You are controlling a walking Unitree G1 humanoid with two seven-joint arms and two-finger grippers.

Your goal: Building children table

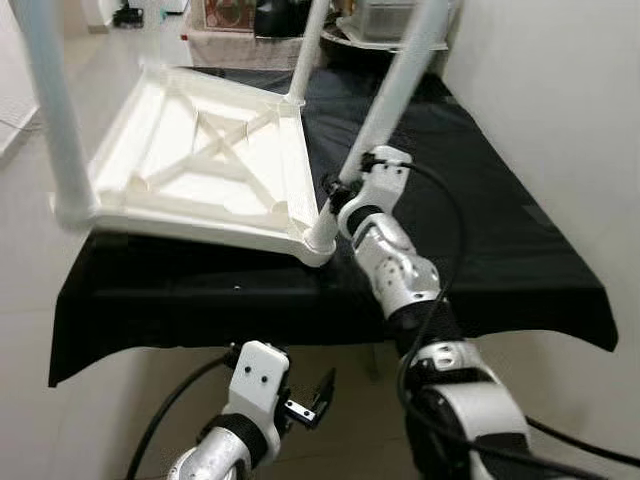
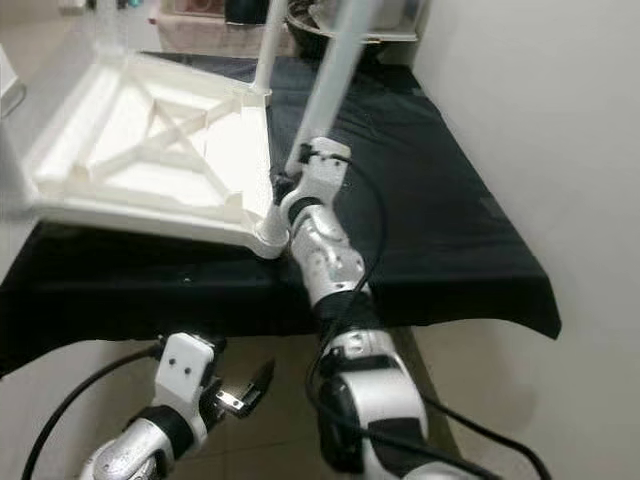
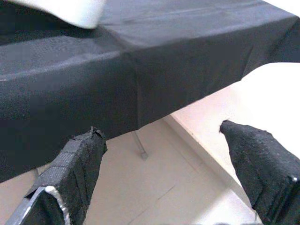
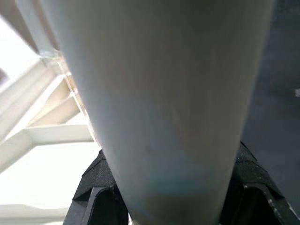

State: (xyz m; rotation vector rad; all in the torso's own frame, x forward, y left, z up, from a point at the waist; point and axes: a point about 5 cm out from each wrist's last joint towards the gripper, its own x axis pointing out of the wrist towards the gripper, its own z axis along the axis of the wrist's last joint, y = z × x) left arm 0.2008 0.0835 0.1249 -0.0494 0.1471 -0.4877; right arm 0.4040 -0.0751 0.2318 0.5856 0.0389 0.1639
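A white plastic tabletop (image 1: pixel 215 160) is held upside down, tilted, above a black-clothed table (image 1: pixel 480 230), its ribbed underside facing up. White legs stand at its near-left corner (image 1: pixel 50 110), far-right corner (image 1: pixel 310 50) and near-right corner (image 1: pixel 392 95). My right gripper (image 1: pixel 338 192) is shut around the near-right leg just above its socket (image 1: pixel 320 238). In the right wrist view that leg (image 4: pixel 164 108) sits between the black fingers (image 4: pixel 93 192). My left gripper (image 1: pixel 312 398) hangs open just in front of the table's front edge, holding nothing, its fingers (image 3: pixel 75 173) wide apart.
A white wall (image 1: pixel 560 90) runs close along the right of the table. Boxes and a clear container (image 1: pixel 385 20) stand at the back. The black cloth (image 3: pixel 140 70) drapes over the front edge, with light floor (image 1: pixel 30 300) to the left and below.
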